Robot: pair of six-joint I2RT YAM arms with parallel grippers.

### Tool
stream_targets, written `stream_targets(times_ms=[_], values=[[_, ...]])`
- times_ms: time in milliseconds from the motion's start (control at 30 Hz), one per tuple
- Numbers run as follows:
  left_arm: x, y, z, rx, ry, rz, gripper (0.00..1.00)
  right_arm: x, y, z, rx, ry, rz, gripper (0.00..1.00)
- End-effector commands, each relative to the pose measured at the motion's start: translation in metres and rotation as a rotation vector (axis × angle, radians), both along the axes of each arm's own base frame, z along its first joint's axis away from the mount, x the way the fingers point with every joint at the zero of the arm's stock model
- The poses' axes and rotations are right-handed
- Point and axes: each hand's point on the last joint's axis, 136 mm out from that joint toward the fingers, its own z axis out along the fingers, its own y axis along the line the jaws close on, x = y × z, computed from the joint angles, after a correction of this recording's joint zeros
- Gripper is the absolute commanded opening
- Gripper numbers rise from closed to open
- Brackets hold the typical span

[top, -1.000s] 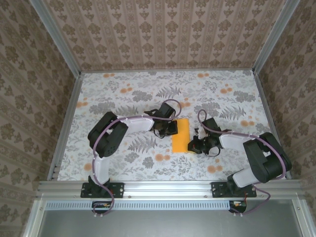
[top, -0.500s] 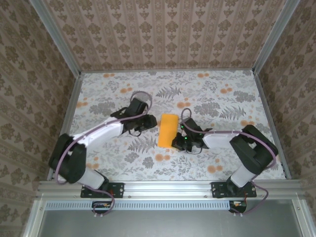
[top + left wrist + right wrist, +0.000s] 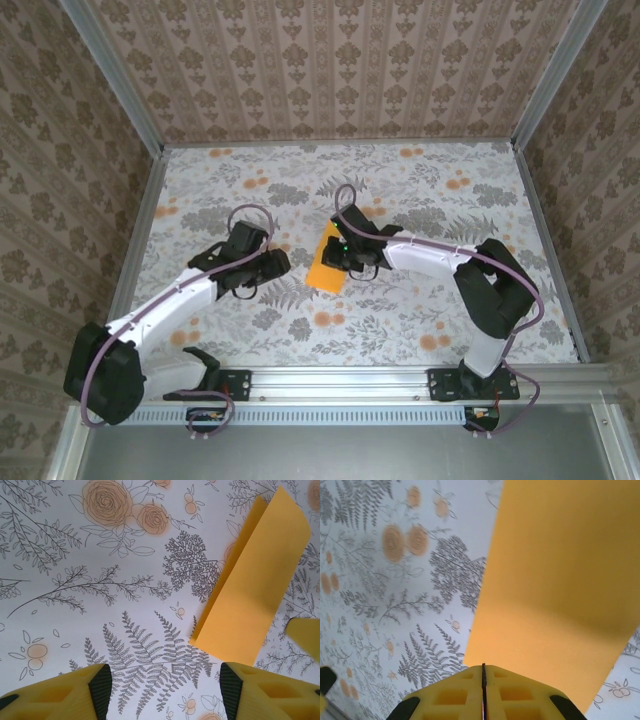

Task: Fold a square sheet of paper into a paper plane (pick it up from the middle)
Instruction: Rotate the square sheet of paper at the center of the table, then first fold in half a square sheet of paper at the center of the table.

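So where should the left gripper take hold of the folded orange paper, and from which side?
Its long edge nearest the left gripper, approached low from that side. The folded orange paper lifts slightly there, so a finger could probably slip under; the right gripper is shut beside the paper, holding nothing.

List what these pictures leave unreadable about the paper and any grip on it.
- Top external: the right gripper covers part of the paper; its folds are too small to read.
- Right wrist: the shut fingers hide the paper's near edge, so this view alone cannot rule out a pinch.
- Left wrist: the right frame edge cuts off a blurred yellow shape beside the paper.
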Motion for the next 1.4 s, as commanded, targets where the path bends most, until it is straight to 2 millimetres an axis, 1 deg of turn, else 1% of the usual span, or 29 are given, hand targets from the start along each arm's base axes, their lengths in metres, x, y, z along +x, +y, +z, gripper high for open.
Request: stream_targets(times_ms=[0,100,200,267,433,533,667,733,900,933,1000,1100,1167,1200,1267,1367], values=[[0.005,-0.007,-0.001,-0.007,-0.02,-0.043,0.64,0.001,-0.028,-0.022,-0.203,0.031,0.056,0.09],[0.007,-0.012,0.0,-0.004,-0.023,-0.058,0.65,0.018,-0.035,-0.025,-0.248,0.028,0.069,0.09],[0.01,-0.021,-0.001,-0.011,-0.038,-0.076,0.66,0.038,-0.041,-0.032,-0.278,0.035,0.066,0.09],[0.013,-0.027,-0.003,-0.009,-0.041,-0.077,0.66,0.045,-0.044,-0.039,-0.297,0.06,0.085,0.09],[0.014,-0.051,-0.008,0.002,-0.033,-0.124,0.66,0.06,-0.048,-0.053,-0.337,0.078,0.105,0.09],[0.014,-0.065,-0.012,-0.017,-0.003,-0.142,0.65,0.06,-0.054,-0.062,-0.346,0.103,0.074,0.09],[0.011,-0.088,-0.015,-0.053,0.014,-0.186,0.64,0.049,-0.07,-0.075,-0.364,0.167,0.005,0.1],[0.007,-0.099,-0.018,-0.067,0.02,-0.208,0.62,0.041,-0.078,-0.077,-0.369,0.178,-0.032,0.08],[-0.006,-0.12,-0.03,-0.097,0.049,-0.246,0.57,0.018,-0.099,-0.066,-0.345,0.181,-0.169,0.08],[-0.009,-0.124,-0.033,-0.109,0.054,-0.252,0.54,0.016,-0.098,-0.06,-0.303,0.168,-0.2,0.08],[-0.014,-0.133,-0.036,-0.134,0.061,-0.265,0.49,0.012,-0.092,-0.049,-0.213,0.132,-0.204,0.06],[-0.022,-0.146,-0.039,-0.168,0.065,-0.283,0.39,0.015,-0.079,-0.013,-0.107,0.017,-0.138,0.02],[-0.026,-0.152,-0.041,-0.175,0.073,-0.29,0.32,0.012,-0.078,0.003,-0.079,-0.042,-0.094,0.0],[-0.027,-0.155,-0.042,-0.181,0.074,-0.29,0.28,0.009,-0.077,0.006,-0.069,-0.052,-0.072,0.0],[-0.029,-0.16,-0.045,-0.191,0.083,-0.287,0.23,-0.001,-0.074,0.005,-0.023,-0.056,-0.018,0.0],[-0.029,-0.164,-0.05,-0.206,0.092,-0.271,0.13,-0.018,-0.069,-0.007,0.045,-0.033,0.03,0.0]])
